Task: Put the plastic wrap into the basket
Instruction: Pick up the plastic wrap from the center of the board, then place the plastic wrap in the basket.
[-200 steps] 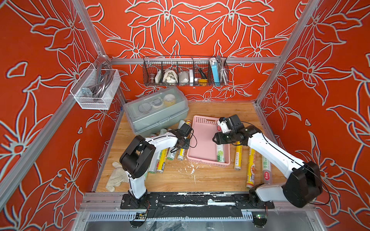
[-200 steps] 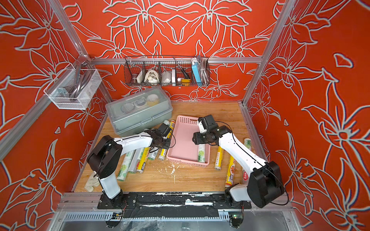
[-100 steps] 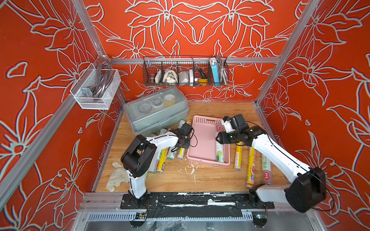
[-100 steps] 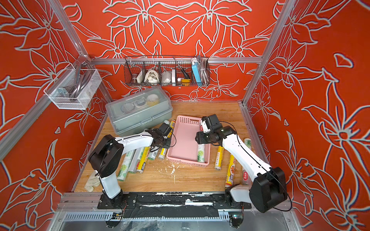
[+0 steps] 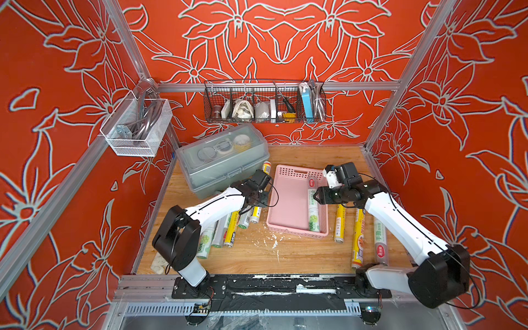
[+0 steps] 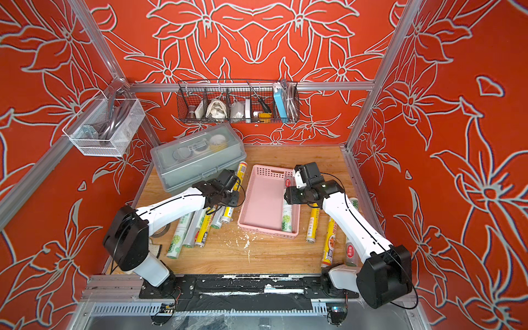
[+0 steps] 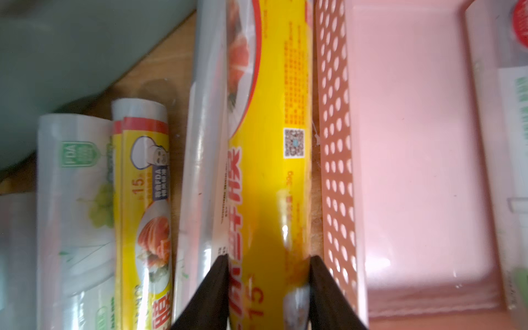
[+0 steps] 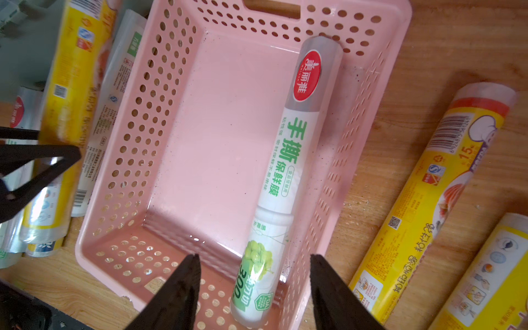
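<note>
Roll point(image 7: 268, 160) between jaws of left tool point(image 7: 269, 260)

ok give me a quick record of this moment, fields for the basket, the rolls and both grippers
basket: pink, on the wooden table, one roll inside
roll in basket: white with green print, lying along the wall on the right arm's side
left gripper: jaws against both sides of the yellow roll, which is held in the air beside the basket
right gripper: open, empty, above the basket, over that roll
rolls outside: several beside the left arm, at least three beside the right arm
task state: one roll in, the others not yet
</note>
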You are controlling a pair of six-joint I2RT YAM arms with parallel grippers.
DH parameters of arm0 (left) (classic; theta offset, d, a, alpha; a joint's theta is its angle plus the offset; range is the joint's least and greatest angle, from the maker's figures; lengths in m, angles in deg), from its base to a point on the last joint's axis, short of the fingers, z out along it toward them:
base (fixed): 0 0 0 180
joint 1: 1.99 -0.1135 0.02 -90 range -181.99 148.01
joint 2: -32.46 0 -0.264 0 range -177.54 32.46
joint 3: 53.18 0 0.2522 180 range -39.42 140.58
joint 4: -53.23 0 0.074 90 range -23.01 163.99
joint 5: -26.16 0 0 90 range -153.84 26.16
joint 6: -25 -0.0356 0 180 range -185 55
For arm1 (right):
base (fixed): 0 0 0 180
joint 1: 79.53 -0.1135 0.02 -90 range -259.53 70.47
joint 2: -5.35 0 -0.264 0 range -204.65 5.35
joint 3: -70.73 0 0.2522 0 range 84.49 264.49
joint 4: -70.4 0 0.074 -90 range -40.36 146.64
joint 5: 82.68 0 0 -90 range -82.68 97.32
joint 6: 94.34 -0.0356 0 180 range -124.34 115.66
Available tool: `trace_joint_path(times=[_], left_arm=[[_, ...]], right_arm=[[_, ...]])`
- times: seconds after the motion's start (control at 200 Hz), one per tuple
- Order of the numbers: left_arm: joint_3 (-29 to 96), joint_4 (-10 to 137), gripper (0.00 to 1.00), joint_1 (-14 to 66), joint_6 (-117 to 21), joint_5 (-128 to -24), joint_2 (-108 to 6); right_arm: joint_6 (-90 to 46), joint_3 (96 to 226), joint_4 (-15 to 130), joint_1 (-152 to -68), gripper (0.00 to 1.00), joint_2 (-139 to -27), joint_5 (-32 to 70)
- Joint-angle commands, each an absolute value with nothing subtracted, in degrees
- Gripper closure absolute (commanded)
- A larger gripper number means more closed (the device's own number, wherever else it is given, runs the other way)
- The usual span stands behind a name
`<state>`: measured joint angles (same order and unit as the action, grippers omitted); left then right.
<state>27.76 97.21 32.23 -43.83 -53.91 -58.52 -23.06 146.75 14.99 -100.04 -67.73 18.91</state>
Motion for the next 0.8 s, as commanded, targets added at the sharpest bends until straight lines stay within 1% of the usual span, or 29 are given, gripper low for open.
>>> trace_joint_path(times=[0.0, 0.17, 0.235, 0.265, 0.495, 0.791], left_arm=[[30.08, 100.74, 0.73, 33.28, -42.2, -52.27, -54.65], [34.41, 102.43, 0.73, 35.39, -37.76, -52.42, -54.48], [36.17, 102.45, 0.75, 36.33, -34.7, -52.78, -55.7], [36.84, 102.08, 0.76, 36.78, -33.41, -53.31, -56.45], [43.01, 100.58, 0.77, 41.26, -26.19, -56.84, -64.92], [45.98, 98.47, 0.78, 46.18, -21.96, -56.45, -71.72]], right_arm=[[-22.36, 146.6, 13.39, -99.48, 0.39, -66.33, 19.32], [-22.45, 145.95, 13.55, -98.66, 0.38, -66.1, 19.18], [-22.56, 145.45, 13.76, -97.89, 0.38, -66.27, 19.18], [-22.62, 145.12, 13.76, -97.38, 0.38, -66.36, 19.19], [-22.28, 142.71, 14.45, -93.25, 0.38, -66.82, 19.42], [-22.26, 141.1, 14.58, -90.0, 0.38, -67.03, 19.27]])
